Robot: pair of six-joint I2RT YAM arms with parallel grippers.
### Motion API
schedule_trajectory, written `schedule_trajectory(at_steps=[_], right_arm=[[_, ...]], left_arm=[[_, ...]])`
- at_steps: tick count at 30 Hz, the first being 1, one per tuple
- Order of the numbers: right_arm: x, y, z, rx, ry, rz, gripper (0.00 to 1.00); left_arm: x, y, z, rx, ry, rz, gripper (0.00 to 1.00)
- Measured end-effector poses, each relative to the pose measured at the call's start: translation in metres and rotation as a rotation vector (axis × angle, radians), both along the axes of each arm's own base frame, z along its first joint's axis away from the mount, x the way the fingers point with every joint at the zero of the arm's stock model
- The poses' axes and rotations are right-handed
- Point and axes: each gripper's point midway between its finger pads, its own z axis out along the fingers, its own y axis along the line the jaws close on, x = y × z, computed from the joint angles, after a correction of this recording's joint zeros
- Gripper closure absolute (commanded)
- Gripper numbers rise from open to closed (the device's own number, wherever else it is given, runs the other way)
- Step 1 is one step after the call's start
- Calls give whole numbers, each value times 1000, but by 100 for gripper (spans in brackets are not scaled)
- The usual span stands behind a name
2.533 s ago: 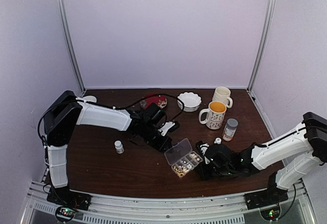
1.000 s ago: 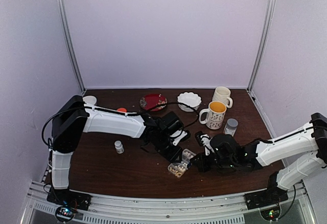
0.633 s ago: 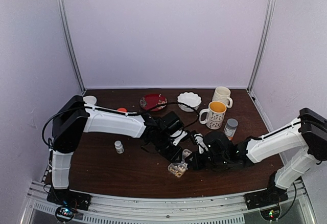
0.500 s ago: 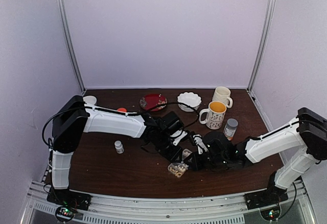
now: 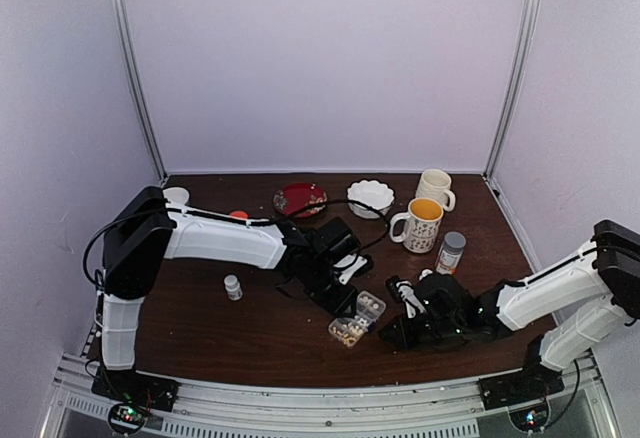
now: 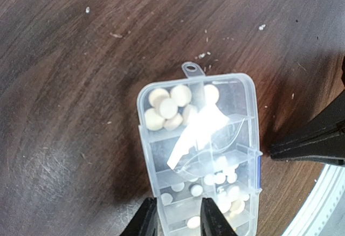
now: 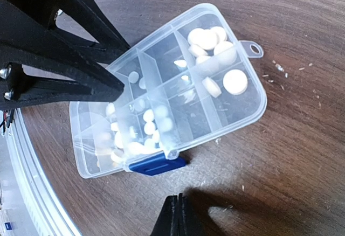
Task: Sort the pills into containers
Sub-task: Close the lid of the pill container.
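The clear organiser box (image 5: 357,318) lies flat on the dark worktop (image 5: 200,328), in front of the yellow-lined mug (image 5: 420,223) and a little toward the left-arm side of it. Its lid looks down, though I cannot tell whether the blue latch (image 7: 156,165) is caught.

The left pincer (image 6: 179,208) is narrow. It sits over about the middle of the box's long side, one finger outside the long wall and the other above the compartments. Whether it pinches that wall or only rests on the lid, I cannot tell. The right pincer (image 7: 175,203) has its fingers pressed together and holds nothing. Its tip is just beside the latch side of the box and not touching it.

The likely trouble is a push on a light box that is steadied at one side only. If the right pincer nudges the latch side, the box could swing round the left pincer or skid across the smooth worktop. If the lid is not fastened, the pills (image 7: 151,120) could then hop over the dividers or spill out. The two pincers also work very close together at this box and could knock into each other.

The box's long axis runs on a diagonal, pointing roughly at the mug. Its hanging tab (image 7: 252,48) and the larger tablets are at the mug end. The small pellets crowd the opposite end.
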Motion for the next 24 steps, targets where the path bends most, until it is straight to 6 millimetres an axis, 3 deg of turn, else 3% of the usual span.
schedule_trajectory(at_steps=[14,21,24], right_arm=[[11,11,0,-3,-15,-4,100],[21,7,0,-6,-28,-21,100],[23,4,1,-12,-41,-29,100]], left_arm=[[2,-10,0,-40,46,20,75],[7,-10,-1,-46,43,46,75],[8,-9,0,-54,31,58,71]])
